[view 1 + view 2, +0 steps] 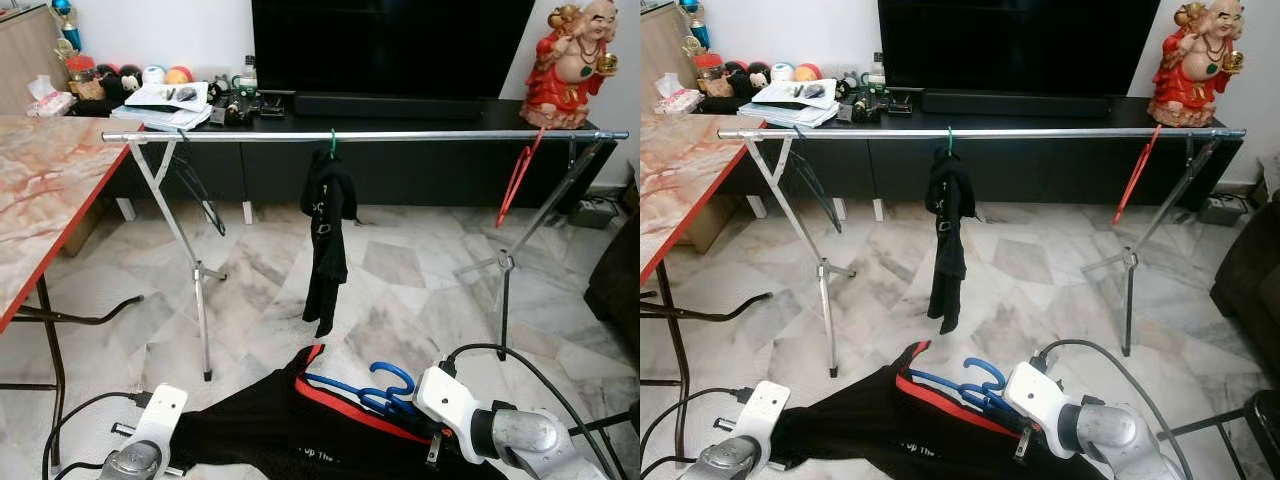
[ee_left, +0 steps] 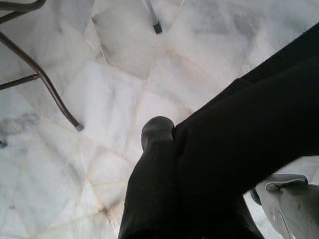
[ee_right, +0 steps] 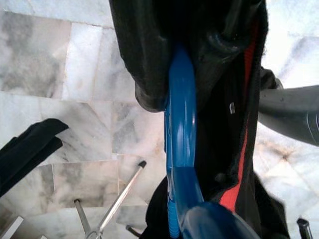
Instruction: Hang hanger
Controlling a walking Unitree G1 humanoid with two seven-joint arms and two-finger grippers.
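A blue hanger (image 1: 386, 386) lies inside a black garment with red trim (image 1: 280, 430), held low over the floor. My right gripper (image 3: 177, 74) is shut on the hanger's blue bar (image 3: 179, 129), with the garment bunched around its fingers. My left gripper (image 2: 174, 142) is shut on the garment's black cloth (image 2: 239, 144); one finger (image 2: 157, 132) shows beside the cloth and the other is hidden under it. Farther ahead a metal clothes rail (image 1: 420, 135) spans the room. On it hang a black garment (image 1: 325, 230) on a green hanger, a red hanger (image 1: 518, 178) and a black hanger (image 1: 200, 195).
The rail's folding legs (image 1: 200, 300) (image 1: 505, 290) stand on the marble floor. A marble-topped table (image 1: 40, 190) is at the left, a dark sofa (image 1: 615, 280) at the right. Behind the rail are a black TV cabinet (image 1: 400, 165) and a red statue (image 1: 572, 62). Cables run by both arms.
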